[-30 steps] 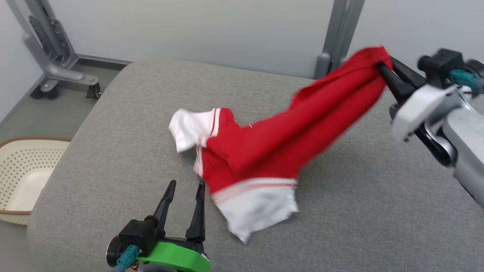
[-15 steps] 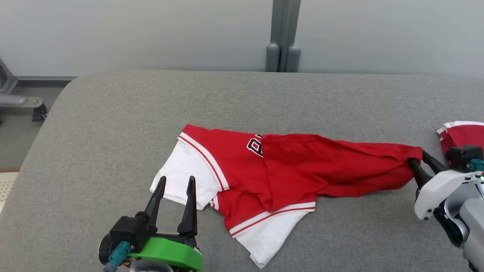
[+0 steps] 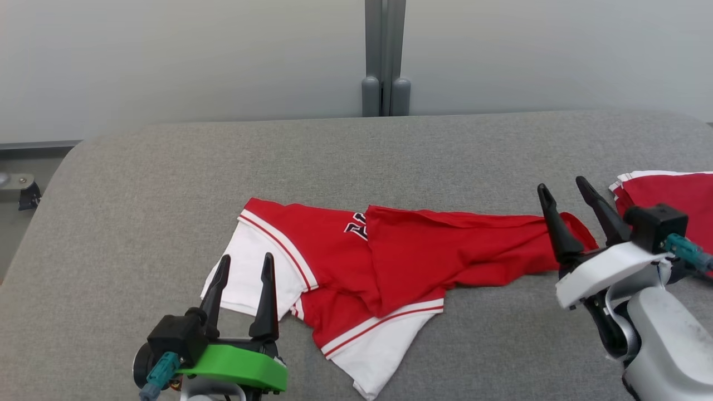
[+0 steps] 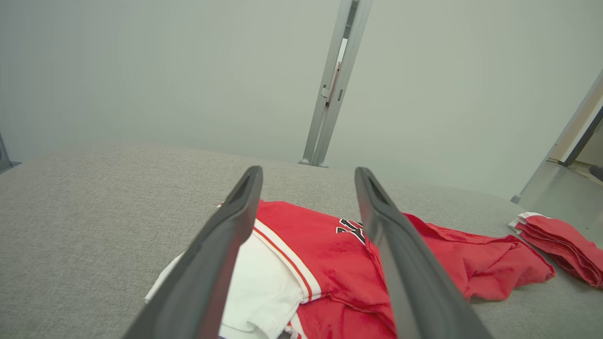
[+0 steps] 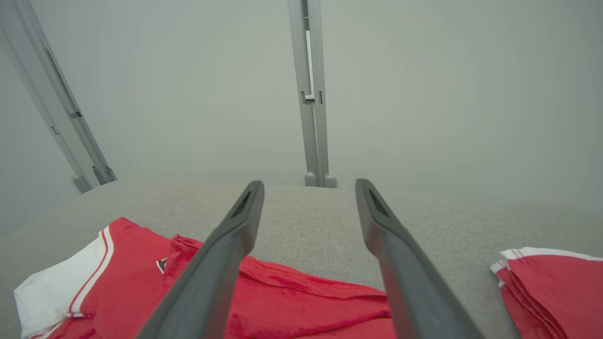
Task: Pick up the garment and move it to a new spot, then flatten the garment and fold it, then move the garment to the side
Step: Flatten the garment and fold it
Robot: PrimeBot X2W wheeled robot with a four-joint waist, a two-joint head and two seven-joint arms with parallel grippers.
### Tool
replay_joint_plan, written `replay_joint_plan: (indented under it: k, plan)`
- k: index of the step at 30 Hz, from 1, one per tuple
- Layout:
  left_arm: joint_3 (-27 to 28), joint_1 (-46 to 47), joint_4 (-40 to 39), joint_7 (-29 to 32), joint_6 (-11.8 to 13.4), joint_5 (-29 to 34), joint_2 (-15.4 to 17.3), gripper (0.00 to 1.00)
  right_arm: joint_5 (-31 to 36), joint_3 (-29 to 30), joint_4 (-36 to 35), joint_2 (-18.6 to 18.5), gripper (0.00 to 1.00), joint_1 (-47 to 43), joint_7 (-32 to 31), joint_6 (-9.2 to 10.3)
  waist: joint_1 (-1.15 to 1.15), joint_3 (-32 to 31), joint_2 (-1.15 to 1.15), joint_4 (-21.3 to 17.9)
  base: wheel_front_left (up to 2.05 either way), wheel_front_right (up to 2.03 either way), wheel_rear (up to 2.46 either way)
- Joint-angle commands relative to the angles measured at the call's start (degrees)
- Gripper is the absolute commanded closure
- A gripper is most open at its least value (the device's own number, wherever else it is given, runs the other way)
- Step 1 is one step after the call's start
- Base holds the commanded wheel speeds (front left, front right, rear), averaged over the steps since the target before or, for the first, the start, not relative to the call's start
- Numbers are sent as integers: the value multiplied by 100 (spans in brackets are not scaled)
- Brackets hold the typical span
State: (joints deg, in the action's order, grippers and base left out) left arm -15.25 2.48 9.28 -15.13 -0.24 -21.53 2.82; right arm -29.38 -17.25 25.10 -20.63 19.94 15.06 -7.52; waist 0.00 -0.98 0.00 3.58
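Let go of the shirt (image 3: 390,262) with the right gripper (image 3: 561,185): half a second ago clamped shut on the red hem end, now spread wide and holding nothing, with both fingers raised over that end of the cloth; cannot tell whether still brushing it. A full second ago held the same end high above the grey cushion (image 3: 445,145), with the cloth hanging down in a long slope; now laid down along its whole length.

Lies stretched left to right across the middle of the cushion: one white sleeve with red stripes toward the left, another white sleeve toward the near edge, a red flap folded over the chest and covering part of the black lettering, a narrow wrinkled red tail running out to the right gripper.

Left the left gripper (image 3: 247,258) unchanged: wide open, empty, with tips over the near edge of the left white sleeve.

Turned the camera to the right between pictures, so no real slide of the shirt along the cushion to report from that. Brought further in by the turn: a stack of folded red clothes (image 3: 668,195) at the right end of the cushion, just past the right gripper and apart from the shirt, and a grey post (image 3: 384,55) against the wall, now near the middle of the head view.
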Motion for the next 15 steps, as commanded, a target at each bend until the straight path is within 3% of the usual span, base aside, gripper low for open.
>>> replay_joint_plan:
  k: [1, 7, 15]
  plan:
    - [51, -51, -10, -1, -13, 25, 17, 0, 67, 135, -274, 140, 0, -271, 15, 5, 0, -48, 0, -49, 0, 0, 0]
    - [227, -155, 9, -1, 59, 90, 17, 0, 252, 431, -1219, 708, 0, -1151, 15, 6, 0, -89, 0, -110, 0, 0, 0]
    - [354, -283, 204, -1, 197, 190, 17, 0, 389, 385, -1488, 1000, 0, -1532, 15, 5, 0, -78, 0, -159, 0, 0, 0]
